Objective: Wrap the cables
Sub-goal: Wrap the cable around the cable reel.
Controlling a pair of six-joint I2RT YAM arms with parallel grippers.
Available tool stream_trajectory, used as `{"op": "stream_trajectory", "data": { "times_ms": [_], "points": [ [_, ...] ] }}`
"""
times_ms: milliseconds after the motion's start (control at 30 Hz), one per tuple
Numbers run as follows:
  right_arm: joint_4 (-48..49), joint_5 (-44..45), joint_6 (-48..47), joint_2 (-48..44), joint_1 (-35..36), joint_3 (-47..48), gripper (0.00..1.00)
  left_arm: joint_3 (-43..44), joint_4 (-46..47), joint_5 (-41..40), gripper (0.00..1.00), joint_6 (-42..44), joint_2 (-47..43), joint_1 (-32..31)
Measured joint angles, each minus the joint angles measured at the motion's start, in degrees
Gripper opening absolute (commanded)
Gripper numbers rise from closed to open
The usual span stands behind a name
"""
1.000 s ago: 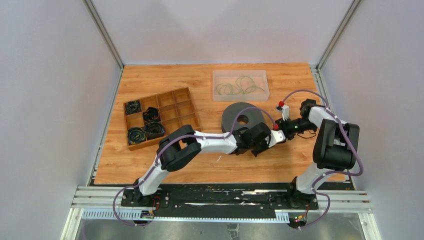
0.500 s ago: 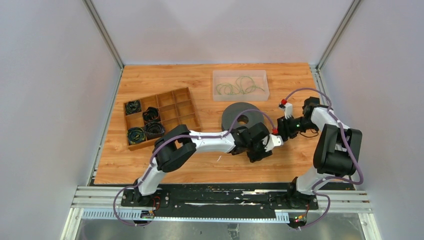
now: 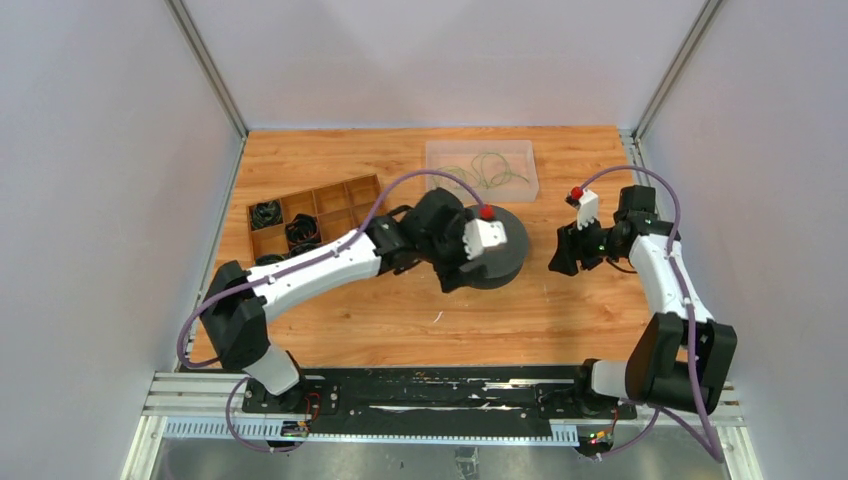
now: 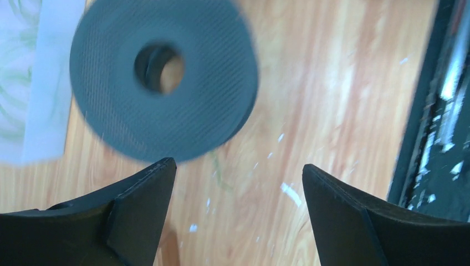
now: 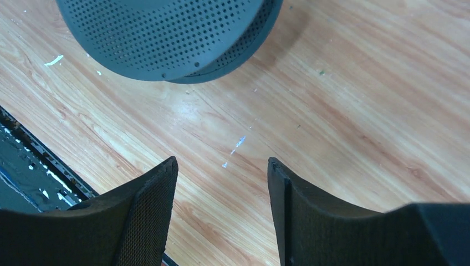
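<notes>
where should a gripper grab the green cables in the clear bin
Probably pinch a loop of the cables near the middle of the clear bin, coming straight down from above: its walls block side approaches, and the thin wires lie in loose tangled loops.

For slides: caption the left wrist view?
Open, empty left gripper over wooden table, near a dark grey perforated disc with centre hole; thin green cables in clear plastic bin at left.
</notes>
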Motion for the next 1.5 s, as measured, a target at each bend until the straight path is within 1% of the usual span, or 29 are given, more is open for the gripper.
{"op": "stream_trajectory", "data": {
  "times_ms": [100, 200, 300, 400, 700, 800, 867, 1033, 1367, 1400, 1500],
  "points": [
    [0.2, 1.6, 1.1, -3.9, 1.7, 0.0, 0.61, -3.1, -1.7, 2.1, 0.84, -1.2, -1.1, 7.3],
    [0.5, 2.9, 1.7, -7.0, 2.4, 0.0, 0.61, -8.3, -1.9, 5.9, 0.79, -4.7, -0.9, 14.9],
    [0.8, 3.5, 2.2, -9.0, 2.6, -0.4, 0.61, -13.7, -0.5, 8.7, 0.74, -8.9, 0.0, 19.3],
    [1.2, 4.0, 2.7, -9.3, 2.6, -1.3, 0.61, -15.6, 0.7, 10.1, 0.72, -11.5, 2.5, 19.9],
    [2.0, 5.0, 3.0, -9.3, 2.6, -3.7, 0.61, -14.5, 7.3, 14.2, 0.58, -17.2, 11.8, 19.9],
    [2.2, 5.3, 3.0, -9.4, 2.6, -3.9, 0.61, -14.3, 9.8, 15.1, 0.49, -18.4, 12.7, 19.9],
    [2.2, 5.4, 3.0, -9.4, 2.6, -4.2, 0.61, -14.1, 11.1, 15.8, 0.41, -19.3, 13.4, 19.9],
    [2.5, 5.4, 3.0, -9.6, 2.6, -5.2, 0.6, -13.7, 14.2, 17.0, 0.25, -21.3, 15.3, 19.9],
    [3.4, 5.4, 3.0, -9.6, 2.6, -5.7, 0.6, -13.8, 16.9, 17.9, 0.03, -24.2, 15.9, 19.9],
    [3.4, 5.4, 3.0, -9.6, 2.6, -5.7, 0.6, -13.7, 17.4, 18.0, 0.01, -24.7, 15.9, 19.9],
    [3.4, 5.3, 3.0, -9.6, 2.6, -5.7, 0.6, -13.9, 19.2, 18.0, 0.0, -26.5, 15.9, 19.9]
  ]
}}
